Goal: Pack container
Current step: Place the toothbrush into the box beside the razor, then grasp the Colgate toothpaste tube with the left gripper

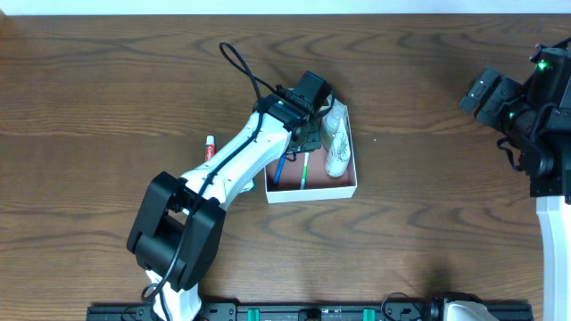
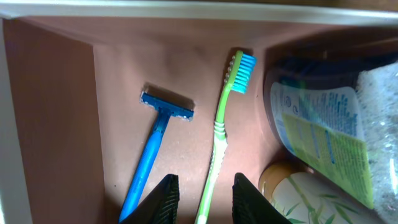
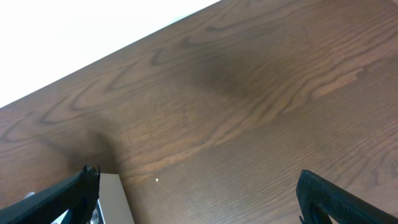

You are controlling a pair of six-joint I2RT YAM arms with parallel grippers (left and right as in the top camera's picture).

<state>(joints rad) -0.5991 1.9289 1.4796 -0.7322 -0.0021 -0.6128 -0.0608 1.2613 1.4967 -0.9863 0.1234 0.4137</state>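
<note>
The container [image 1: 312, 193] is a shallow white-walled box with a pinkish-brown inside, at the table's middle. In it lie a blue razor [image 1: 279, 169], a green toothbrush [image 1: 304, 169] and a white bottle with a packet [image 1: 336, 143]. My left gripper [image 1: 303, 134] hangs over the box. In the left wrist view its jaws [image 2: 204, 180] are open on either side of the toothbrush [image 2: 225, 118] handle without touching it. The razor [image 2: 152, 146] lies to the left. A green-and-white packet [image 2: 323, 137] and a bamboo-print bottle [image 2: 298, 199] lie to the right. My right gripper [image 1: 486, 94] is wide open and empty [image 3: 196, 177].
A small toothpaste tube with a white cap [image 1: 211, 147] lies on the wooden table left of the left arm. The right wrist view shows bare wood and a white corner of the container [image 3: 115, 199]. A black rail [image 1: 312, 312] runs along the front edge.
</note>
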